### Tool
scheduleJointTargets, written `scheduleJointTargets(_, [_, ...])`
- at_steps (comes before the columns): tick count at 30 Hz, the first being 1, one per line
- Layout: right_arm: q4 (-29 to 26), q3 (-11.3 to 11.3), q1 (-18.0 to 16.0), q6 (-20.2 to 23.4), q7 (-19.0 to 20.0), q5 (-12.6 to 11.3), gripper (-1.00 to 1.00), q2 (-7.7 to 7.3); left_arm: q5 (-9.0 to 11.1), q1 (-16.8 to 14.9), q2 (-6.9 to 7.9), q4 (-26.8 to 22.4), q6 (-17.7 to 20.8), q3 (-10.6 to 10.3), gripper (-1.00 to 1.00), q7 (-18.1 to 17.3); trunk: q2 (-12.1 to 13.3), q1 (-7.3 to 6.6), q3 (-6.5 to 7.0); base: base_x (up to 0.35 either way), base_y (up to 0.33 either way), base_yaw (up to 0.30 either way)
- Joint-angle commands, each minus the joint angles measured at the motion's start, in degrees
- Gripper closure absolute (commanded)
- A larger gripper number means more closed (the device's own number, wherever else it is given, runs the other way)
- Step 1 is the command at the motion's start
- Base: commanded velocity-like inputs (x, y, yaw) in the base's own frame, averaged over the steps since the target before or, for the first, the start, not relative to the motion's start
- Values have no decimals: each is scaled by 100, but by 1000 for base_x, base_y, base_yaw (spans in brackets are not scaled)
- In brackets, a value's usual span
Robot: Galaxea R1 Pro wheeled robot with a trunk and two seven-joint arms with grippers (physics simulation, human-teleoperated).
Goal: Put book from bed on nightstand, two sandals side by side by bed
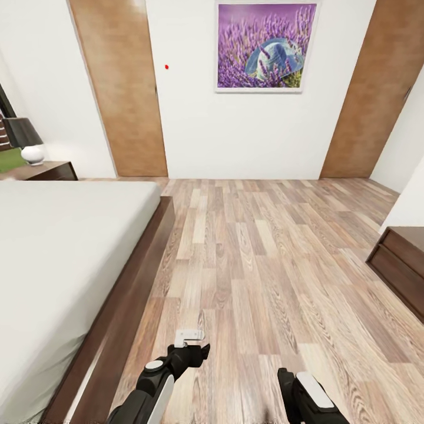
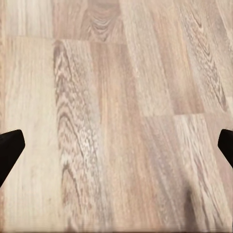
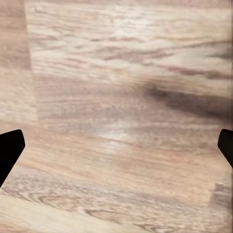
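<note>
A: So, where does the bed (image 1: 65,259) lie?
B: Along the left, its light grey mattress running from near to far, with the dark wooden frame edging it on the floor side. I see no book or sandals in these frames.
A: And the nightstand (image 1: 44,171)?
B: At the far left, just beyond the bed's far end. A lamp (image 1: 26,140) with a black shade and white base stands on it.
A: What else is around?
B: A wood-plank floor (image 1: 265,265) spreads from the bed to the right. On the far white wall hangs a picture (image 1: 266,46) of purple flowers, with a brown door (image 1: 121,88) to its left and another brown panel (image 1: 377,88) to its right. A dark cabinet (image 1: 403,265) juts in at the right edge.
A: The pincers?
B: Both arms hang low at the near edge over bare planks. The left pincer (image 2: 116,150) has its black fingertips (image 2: 9,153) far apart, nothing between them. The right pincer (image 3: 116,150) is likewise spread wide over floor, holding nothing.
</note>
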Motion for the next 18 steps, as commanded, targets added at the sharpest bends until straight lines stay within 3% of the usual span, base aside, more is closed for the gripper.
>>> scheduleJointTargets(1, [-13, -38, -1, 30, -26, 2, -100, 7, 48, -3, 0, -7, 31, 2, -100, 1, -4, 1, -28, 0, 0, 0])
scheduleJointTargets(18, [-21, -36, -1, 16, -13, 11, -100, 10, 55, -3, 0, -7, 39, 2, -100, -8, -27, 45, -405, 0, 0, 0])
